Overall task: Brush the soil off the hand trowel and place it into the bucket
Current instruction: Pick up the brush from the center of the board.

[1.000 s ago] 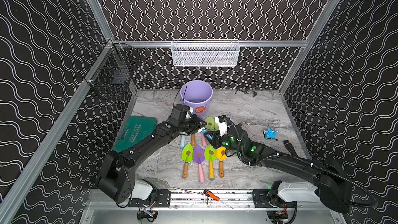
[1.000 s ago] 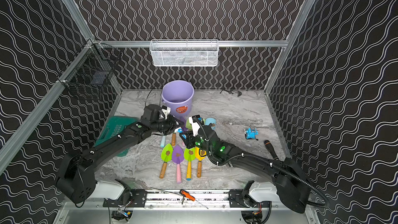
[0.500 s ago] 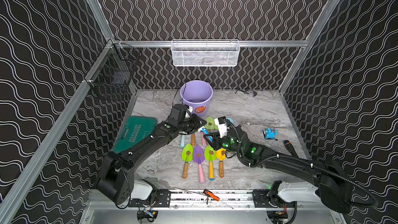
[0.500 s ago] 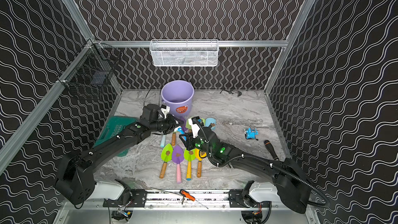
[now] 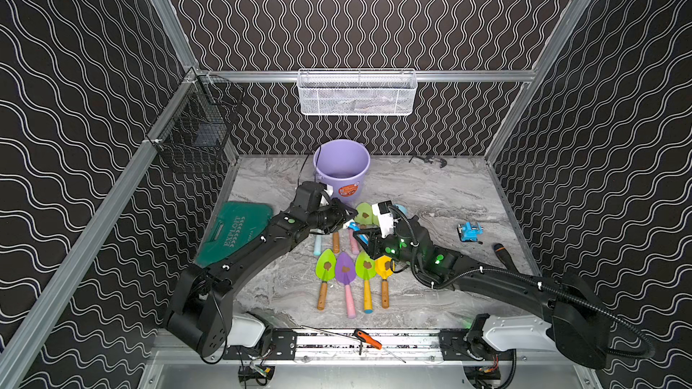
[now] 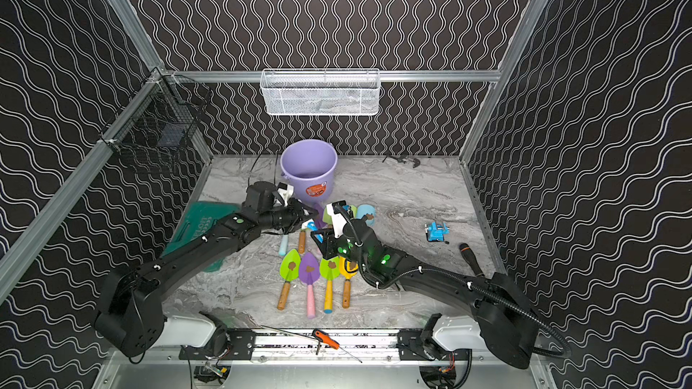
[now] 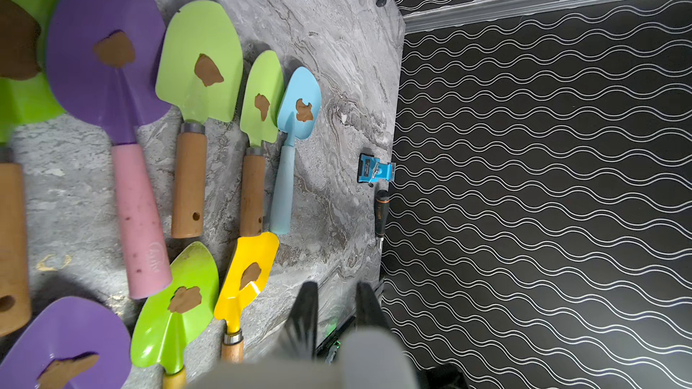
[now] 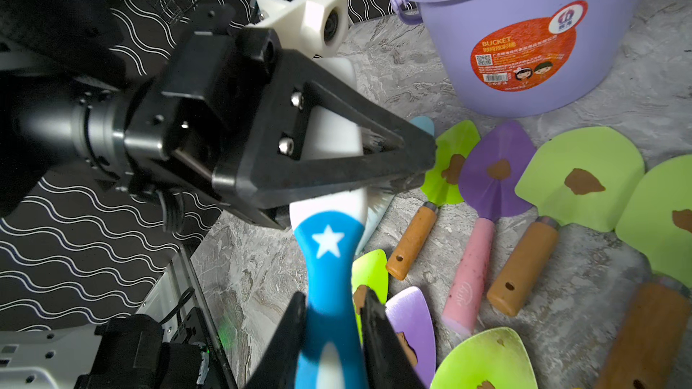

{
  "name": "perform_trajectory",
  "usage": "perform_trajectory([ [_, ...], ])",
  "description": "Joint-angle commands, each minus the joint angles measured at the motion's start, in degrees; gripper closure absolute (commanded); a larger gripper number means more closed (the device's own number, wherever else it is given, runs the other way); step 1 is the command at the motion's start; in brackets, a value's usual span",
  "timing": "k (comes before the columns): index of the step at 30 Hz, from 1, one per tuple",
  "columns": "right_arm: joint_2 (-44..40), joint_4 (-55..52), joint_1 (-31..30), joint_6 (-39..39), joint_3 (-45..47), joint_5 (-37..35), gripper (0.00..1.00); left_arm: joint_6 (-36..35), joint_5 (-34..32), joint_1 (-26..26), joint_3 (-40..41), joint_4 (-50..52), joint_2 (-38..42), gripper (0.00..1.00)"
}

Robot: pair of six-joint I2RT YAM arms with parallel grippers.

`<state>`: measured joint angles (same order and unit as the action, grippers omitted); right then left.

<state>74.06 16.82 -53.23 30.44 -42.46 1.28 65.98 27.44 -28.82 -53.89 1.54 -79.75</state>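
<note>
Both arms reached low across the counter (image 5: pixel 430 188), meeting above the trowels (image 5: pixel 345 269). The left gripper (image 8: pixel 427 157) clamped the brush (image 8: pixel 328 241) head; the right gripper (image 8: pixel 333 295) seemingly pinched its blue handle.

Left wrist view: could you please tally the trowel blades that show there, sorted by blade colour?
Green trowel blades: 4
Purple trowel blades: 2
Light blue trowel blades: 1
Yellow trowel blades: 1
Total: 8
</note>
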Motion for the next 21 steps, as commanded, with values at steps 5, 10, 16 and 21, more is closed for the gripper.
perform_trajectory([
  [5,0.73,3.31,-0.12,0.77,-0.26,0.57,0.84,0.27,1.12,-0.10,-0.08,-2.68,-0.32,1.00],
  [10,1.22,3.58,-0.12,1.01,-0.16,1.39,1.00,-1.09,1.82,-0.10,-0.22,-2.44,-1.25,1.00],
  [16,-0.31,-0.10,0.12,0.26,-0.53,-0.29,1.00,-5.67,1.37,0.48,-1.91,1.02,-2.09,0.38],
  [21,-0.71,-7.36,1.48,0.24,-2.24,-1.93,1.00,-20.21,-6.91,1.42,-11.07,16.82,-3.17,0.01],
])
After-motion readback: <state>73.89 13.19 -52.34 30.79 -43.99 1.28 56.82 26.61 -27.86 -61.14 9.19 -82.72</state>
